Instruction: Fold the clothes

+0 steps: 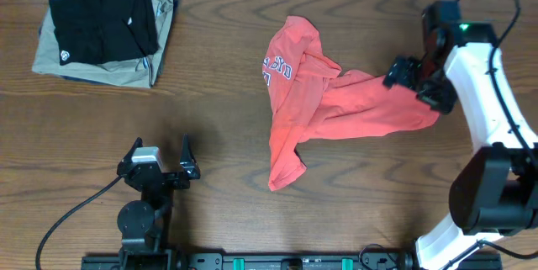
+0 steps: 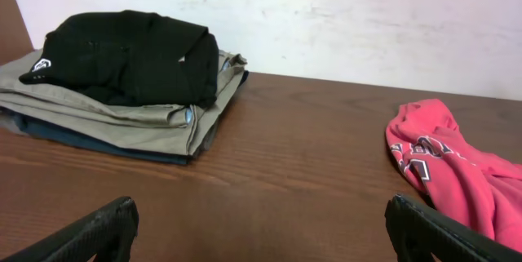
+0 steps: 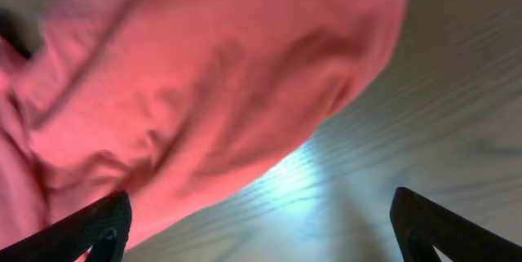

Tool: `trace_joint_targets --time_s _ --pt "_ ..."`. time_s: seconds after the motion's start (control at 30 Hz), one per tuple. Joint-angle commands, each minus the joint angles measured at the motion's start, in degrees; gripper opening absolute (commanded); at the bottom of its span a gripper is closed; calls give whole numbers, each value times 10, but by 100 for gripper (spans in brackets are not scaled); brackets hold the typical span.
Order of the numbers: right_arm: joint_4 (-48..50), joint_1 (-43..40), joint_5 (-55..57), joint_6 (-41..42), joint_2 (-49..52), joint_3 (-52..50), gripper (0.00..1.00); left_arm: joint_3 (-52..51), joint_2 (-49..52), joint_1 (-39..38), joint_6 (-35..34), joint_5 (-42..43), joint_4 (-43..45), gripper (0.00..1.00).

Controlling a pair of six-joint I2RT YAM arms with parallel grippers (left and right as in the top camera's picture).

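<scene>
A crumpled red-orange T-shirt [image 1: 324, 106] lay at the centre right of the overhead frame on a dark wood-grain desk [image 1: 218, 93]. Its upper bunch came close to the desk's far edge, and a narrow tail of cloth trailed down toward the lower middle. The right hand [image 1: 403, 75] stood at the shirt's right-hand edge. In its own wrist view the fingers [image 3: 94, 229] were spread wide at the bottom corners, and blurred red cloth filled the upper left. The left hand [image 1: 160, 162] sat at the lower left, also spread wide and holding nothing, well apart from the shirt. A broad stretch of open wood lay between the shirt and a folded pile at the upper left, where a black garment [image 1: 101, 22] rested on a khaki garment [image 1: 50, 60] near the desk's far edge. White-and-blue block lettering [image 1: 277, 68] showed on the shirt's upper left fold but was creased and could not be read. A small white logo [image 2: 38, 64] marked the black garment, too small to make out.
</scene>
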Motion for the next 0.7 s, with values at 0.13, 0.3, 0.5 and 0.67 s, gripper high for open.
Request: trace_joint_targets --time_s 0.13,0.3,0.5,0.67 --pt "80 14 -69 11 2 -86 99 -10 -3 3 -8 35 9 98" --pt "122 14 -96 38 2 -96 100 -7 -3 3 -22 253 93 98" --pt "174 16 -121 64 2 -96 99 53 39 3 -98 348 50 98" --pt "183 17 -121 64 2 -96 99 183 186 -4 -96 419 13 98"
